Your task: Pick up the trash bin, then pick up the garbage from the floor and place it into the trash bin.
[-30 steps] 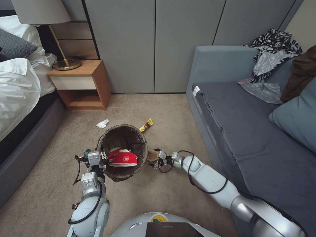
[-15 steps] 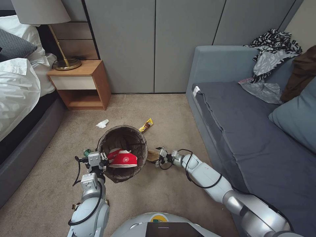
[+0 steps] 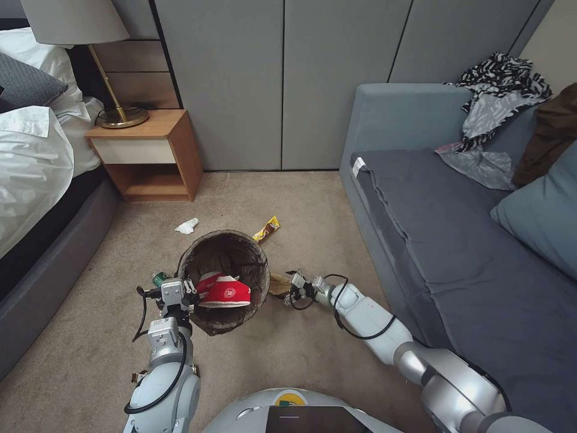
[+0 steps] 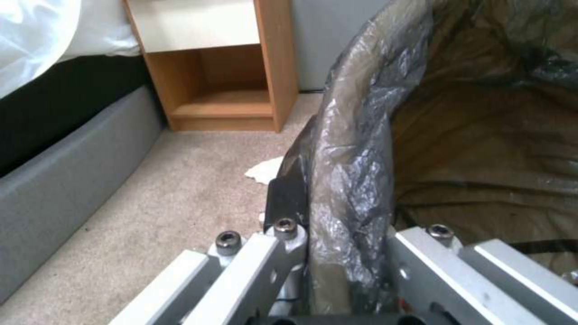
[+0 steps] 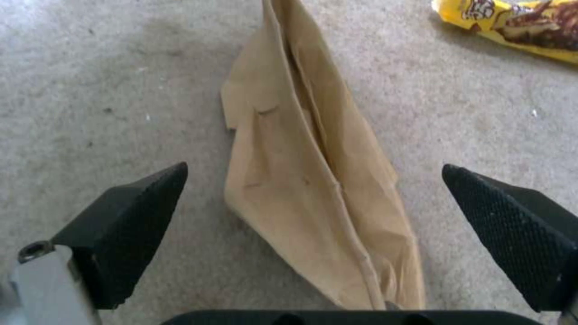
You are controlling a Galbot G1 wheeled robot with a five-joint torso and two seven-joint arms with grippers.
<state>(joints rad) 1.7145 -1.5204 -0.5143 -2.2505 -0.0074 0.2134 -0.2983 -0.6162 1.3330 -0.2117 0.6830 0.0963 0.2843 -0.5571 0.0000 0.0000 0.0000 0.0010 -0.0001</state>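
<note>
left gripper (image 3: 180, 293) clamped on left rim of trash bin (image 3: 223, 246) | red-white wrapper (image 3: 223, 290) in bin, just right of it | right gripper (image 5: 313, 198) spread, straddling paper bag (image 5: 313, 180) on carpet (image 3: 312, 198), right of bin | snack packet (image 3: 267, 228) beyond bag | tissue (image 3: 187, 226), green bottle (image 3: 158, 278) by left gripper

Right gripper (image 5: 313, 180) jaws: spread wide, carpet bare beside each pad.
Between pads: tan paper bag (image 5: 313, 180).
Obstacle, 9 o'clock of bag: trash bin (image 3: 223, 279).
Obstacle, 3 o'clock: sofa (image 3: 421, 228).
</note>
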